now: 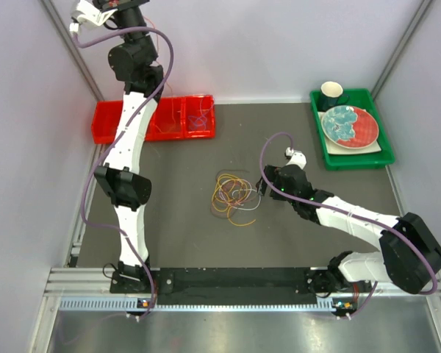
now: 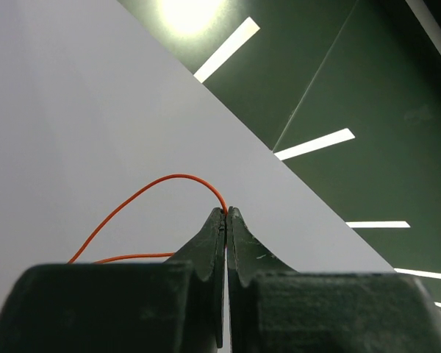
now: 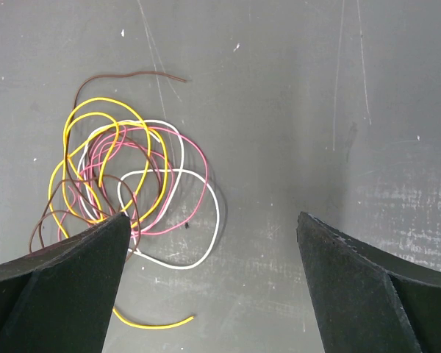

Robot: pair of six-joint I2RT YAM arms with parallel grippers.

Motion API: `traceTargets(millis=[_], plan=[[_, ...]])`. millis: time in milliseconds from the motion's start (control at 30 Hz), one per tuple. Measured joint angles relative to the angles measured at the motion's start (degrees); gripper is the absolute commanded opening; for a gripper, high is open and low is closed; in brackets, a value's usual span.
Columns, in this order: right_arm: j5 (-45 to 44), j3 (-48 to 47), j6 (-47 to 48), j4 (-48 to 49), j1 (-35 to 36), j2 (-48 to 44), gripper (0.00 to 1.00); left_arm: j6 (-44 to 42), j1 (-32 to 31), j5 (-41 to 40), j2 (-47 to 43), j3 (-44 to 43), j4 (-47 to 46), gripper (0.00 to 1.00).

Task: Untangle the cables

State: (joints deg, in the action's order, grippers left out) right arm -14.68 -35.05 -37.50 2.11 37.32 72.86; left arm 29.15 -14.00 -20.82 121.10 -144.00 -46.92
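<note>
Nearest, the left tool [image 2: 226,213] is clenched on 1 orange wire [image 2: 169,177], held high, probably to draw it clear. The right tool [image 3: 213,218] gapes, released, over the tangled cables [image 3: 132,176] on the surface [image 3: 316,110].

Dark table [image 1: 176,235]: cables [image 1: 234,193], red bin [image 1: 101,131], green tray [image 1: 353,159]

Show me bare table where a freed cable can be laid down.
Free: the table between red bin and green tray; also the strip between cable tangle and the base rail. Crowded: right gripper hovers open beside the tangle.
</note>
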Motion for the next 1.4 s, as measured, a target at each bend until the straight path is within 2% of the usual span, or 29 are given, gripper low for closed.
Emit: traceTargets(millis=[300,867,967,1133,1267,1400], plan=[[-0.02,-0.09,0.02,-0.04,0.02,0.22,0.92,0.57,0.59,0.0,6.67,-1.2,-1.05,0.0],[-0.46,-3.82,1.38,-0.81,1.05,4.07,0.9,4.22,4.98,-1.14,11.21,0.61,-3.72,0.0],[-0.57,-4.39,1.51,-1.09,1.4,4.48,0.9,4.22,5.01,-1.33,10.73,5.95,-7.32,0.0],[-0.72,-4.42,1.53,-1.33,1.51,4.52,0.9,3.93,4.92,-2.21,7.17,23.52,-11.85,0.0],[-0.72,-4.42,1.7,-1.33,1.53,4.57,0.9,3.96,4.9,-4.26,3.37,35.95,-12.44,0.0],[-0.72,-4.42,1.9,-1.33,1.53,4.57,0.9,4.48,4.9,-7.63,-1.51,44.3,-12.31,0.0]])
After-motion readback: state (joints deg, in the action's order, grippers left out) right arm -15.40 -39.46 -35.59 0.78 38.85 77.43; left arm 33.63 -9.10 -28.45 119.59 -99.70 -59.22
